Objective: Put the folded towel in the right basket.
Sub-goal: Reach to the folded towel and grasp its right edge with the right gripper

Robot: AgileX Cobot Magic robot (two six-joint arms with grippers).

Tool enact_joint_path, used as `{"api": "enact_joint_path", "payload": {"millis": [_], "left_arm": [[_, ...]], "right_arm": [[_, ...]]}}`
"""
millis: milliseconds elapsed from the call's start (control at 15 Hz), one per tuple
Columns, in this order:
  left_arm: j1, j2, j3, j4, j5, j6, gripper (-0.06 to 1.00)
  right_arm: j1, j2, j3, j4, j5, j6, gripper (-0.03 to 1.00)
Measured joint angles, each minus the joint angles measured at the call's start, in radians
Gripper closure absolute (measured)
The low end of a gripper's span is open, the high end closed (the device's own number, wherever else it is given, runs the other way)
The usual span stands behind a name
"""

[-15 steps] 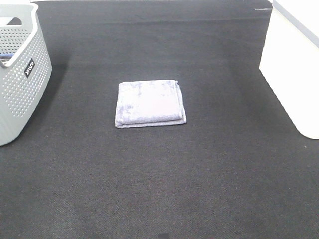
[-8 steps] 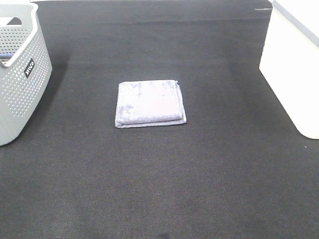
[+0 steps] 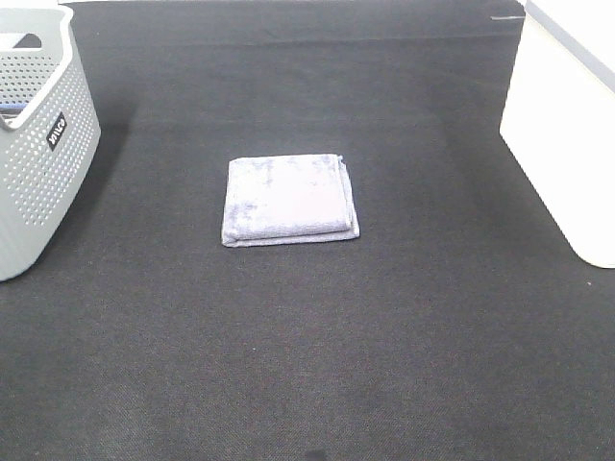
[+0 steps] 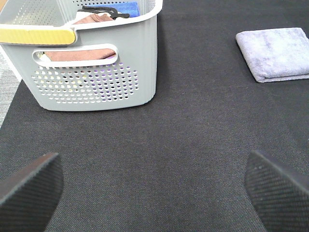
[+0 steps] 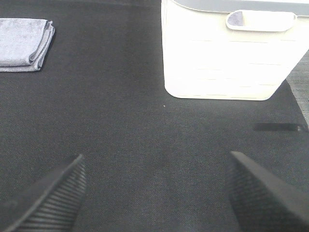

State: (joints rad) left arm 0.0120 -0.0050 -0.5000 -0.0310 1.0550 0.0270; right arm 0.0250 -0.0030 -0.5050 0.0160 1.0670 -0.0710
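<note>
Nearest, the two claws hang over the dark surface, and neither shows in the high view. The left claw is spread wide, its ribbed black pads far apart with only bare surface between them. The right claw stands the same way, parted and holding nothing.

Farther in, the folded towel lies flat about the middle of the surface. It is pale lilac, with its layered edges showing on the right and near sides. It touches neither basket and is well apart from both claws.

To its left stands the grey perforated basket, with a small dark label on its side. The left wrist view shows a yellow strip along its rim. Inside are a reddish-brown cloth, something blue and a black item that I cannot make out.

To the right, reaching toward the far edge, is the white right basket, plain-walled, with a handle slot near its rim. Its inside is hidden.
</note>
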Motion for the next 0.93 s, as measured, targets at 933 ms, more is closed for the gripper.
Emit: {"api": "enact_joint_path", "payload": {"millis": [933], "left_arm": [[0.000, 0.000, 0.000, 0.000, 0.000, 0.000, -0.03]], "right_arm": [[0.000, 0.000, 0.000, 0.000, 0.000, 0.000, 0.21]]}}
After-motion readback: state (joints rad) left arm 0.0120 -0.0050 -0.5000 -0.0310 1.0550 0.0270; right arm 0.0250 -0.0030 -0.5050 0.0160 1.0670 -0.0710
